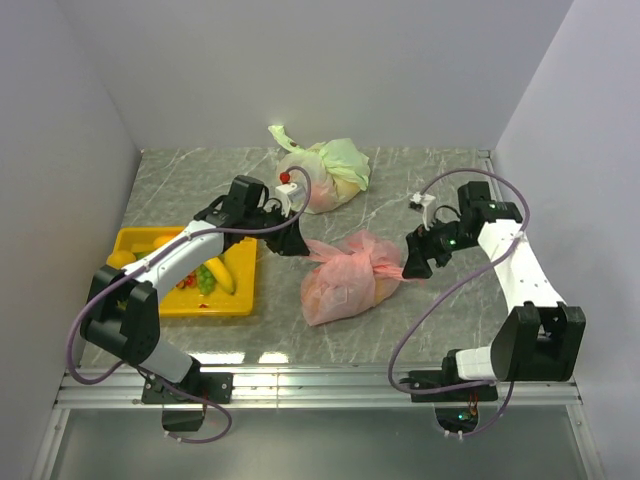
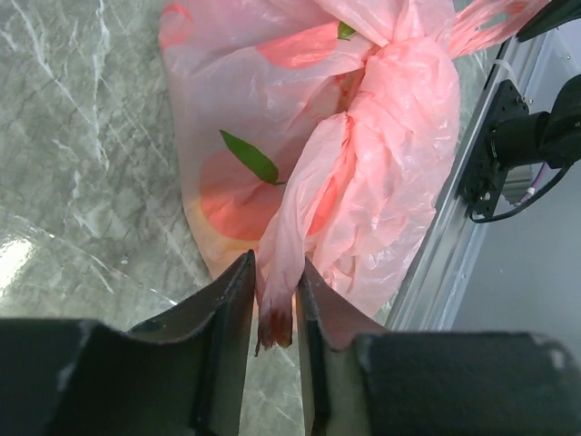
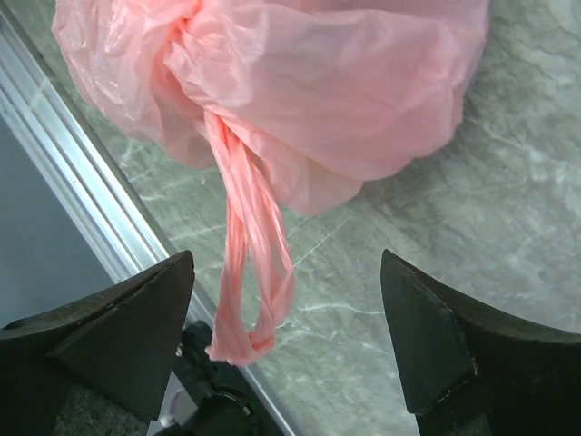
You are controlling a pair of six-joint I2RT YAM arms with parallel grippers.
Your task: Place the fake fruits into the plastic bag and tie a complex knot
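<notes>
Plastic bag (image 2: 381,136) handle pinched by left tool (image 2: 275,265) shows in left wrist and top external views; right tool (image 3: 289,259) gapes wide.

The plastic bag (image 1: 345,280) in the middle of the frame was a translucent pink, printed with orange fruit shapes and a dark green leaf (image 2: 250,156). The table (image 1: 420,190) beneath it was grey marble with pale veins. At lower left, a bright yellow tray (image 1: 215,306) held yellow bananas (image 1: 222,275), green grapes (image 1: 205,278) and red strawberries (image 1: 187,283). Toward the top, a knotted bag (image 1: 335,165) was pale green and white. The left arm (image 1: 180,255) and right arm (image 1: 520,270) were black and white, each trailing a purple cable (image 1: 72,340).
</notes>
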